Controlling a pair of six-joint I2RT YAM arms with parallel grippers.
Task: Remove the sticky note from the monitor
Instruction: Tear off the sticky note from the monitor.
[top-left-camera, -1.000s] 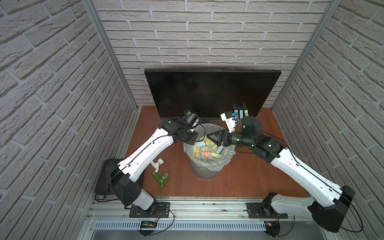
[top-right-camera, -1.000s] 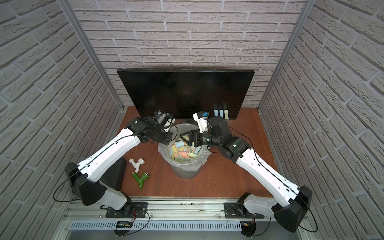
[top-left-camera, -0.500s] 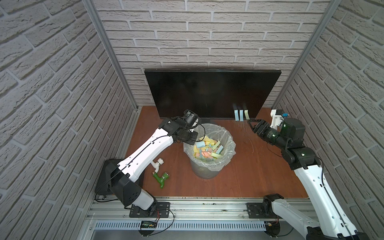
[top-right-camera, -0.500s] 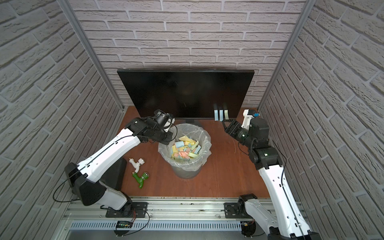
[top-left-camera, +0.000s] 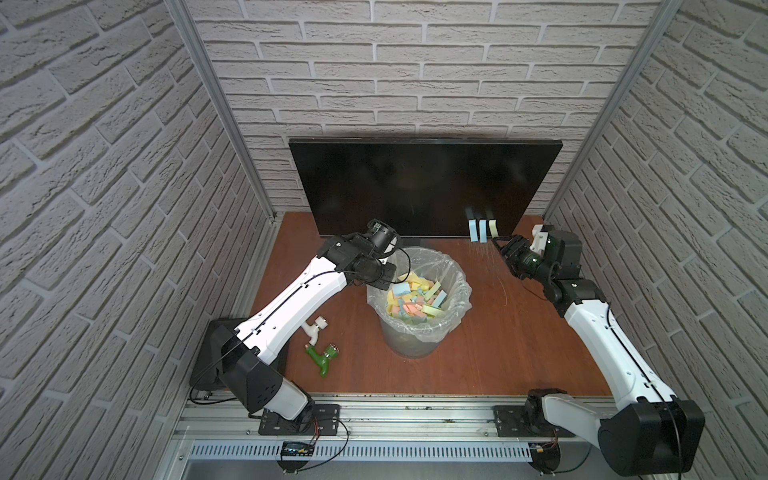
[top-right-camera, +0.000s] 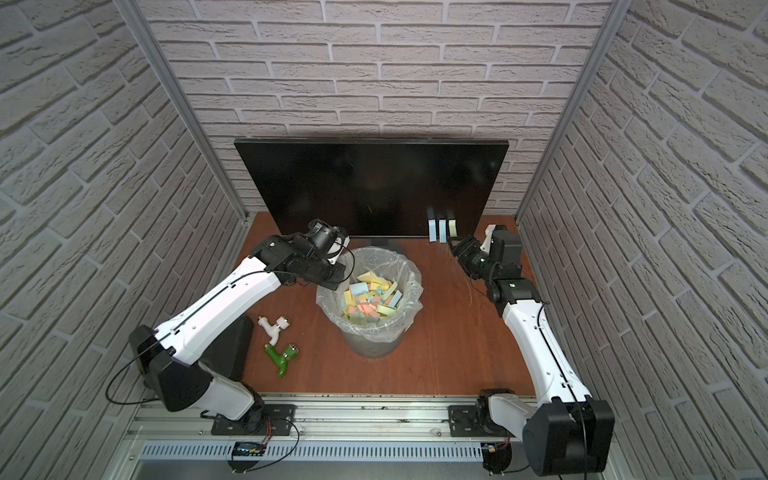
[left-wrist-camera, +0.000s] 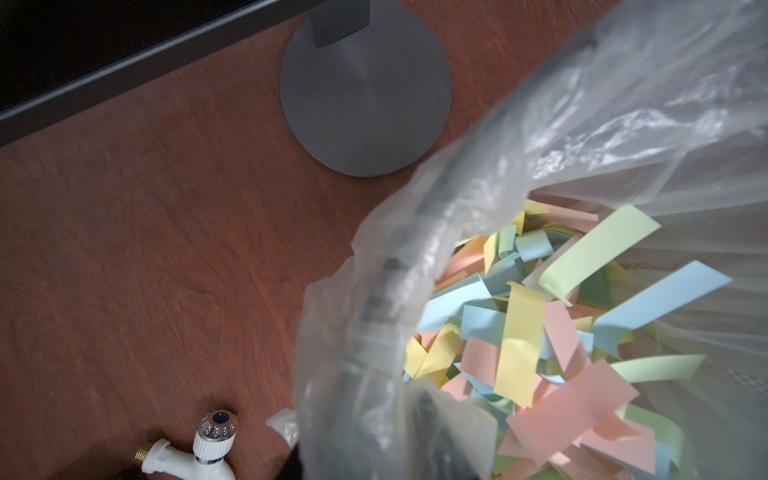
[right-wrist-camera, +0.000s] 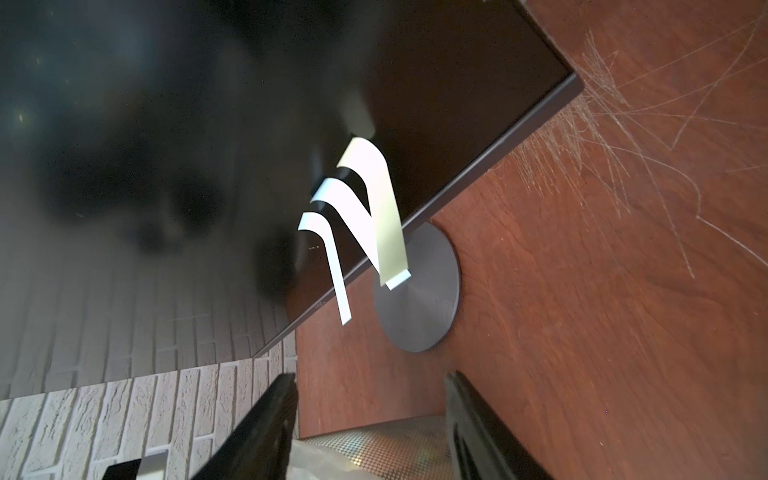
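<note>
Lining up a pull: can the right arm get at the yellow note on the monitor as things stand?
Probably yes. The right gripper is open, close beside the yellow note, with nothing between; the note's loose end curls off the monitor.

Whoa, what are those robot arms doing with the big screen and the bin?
They are clearing sticky notes off the monitor. Three sticky notes hang near its lower corner on the robot's right. The right gripper is just beside them, jaws open and holding nothing. The left gripper sits at the rim of the waste bin, which is full of colourful paper strips.
</note>
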